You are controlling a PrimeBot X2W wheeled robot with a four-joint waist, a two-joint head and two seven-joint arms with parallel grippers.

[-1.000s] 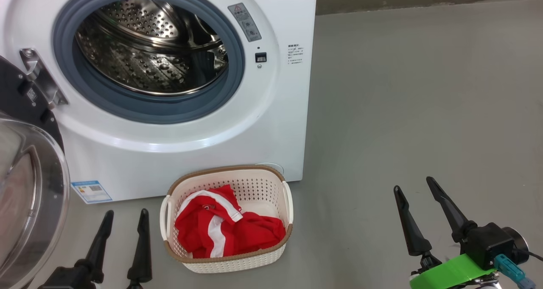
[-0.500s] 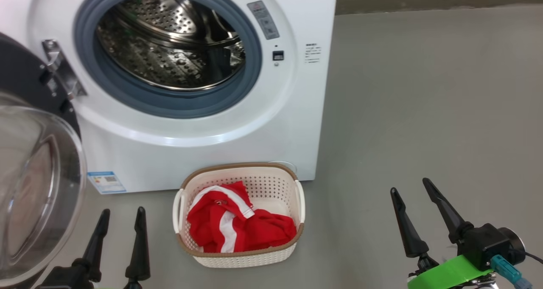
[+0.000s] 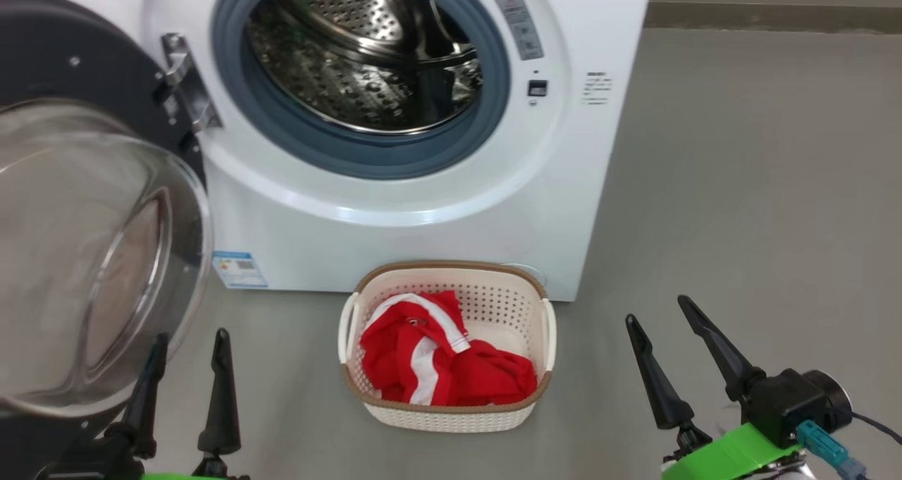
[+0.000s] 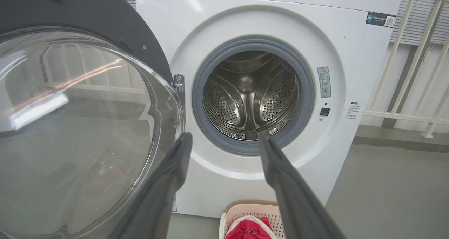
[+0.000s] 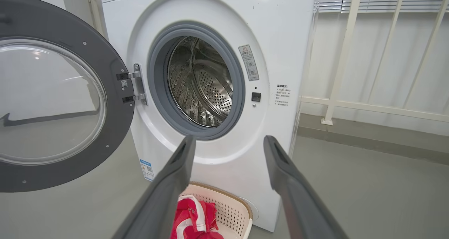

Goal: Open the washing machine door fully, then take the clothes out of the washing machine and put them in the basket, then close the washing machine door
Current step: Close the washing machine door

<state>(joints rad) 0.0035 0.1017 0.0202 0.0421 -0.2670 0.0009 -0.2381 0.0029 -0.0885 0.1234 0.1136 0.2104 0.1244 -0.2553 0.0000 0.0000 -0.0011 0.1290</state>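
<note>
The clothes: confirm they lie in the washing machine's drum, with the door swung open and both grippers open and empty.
Not right. The clothes lie in the basket on the floor before the washing machine, not in its drum, as the head view shows. The door is swung open, and the left gripper and right gripper are open and empty.

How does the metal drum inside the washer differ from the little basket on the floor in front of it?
The drum is shiny steel; the basket is cream plastic with a brown rim. The drum looks empty, while the basket holds the red clothes. The drum opens toward the front, through the grey ring; the basket opens upward. Both are dotted with small holes.
</note>
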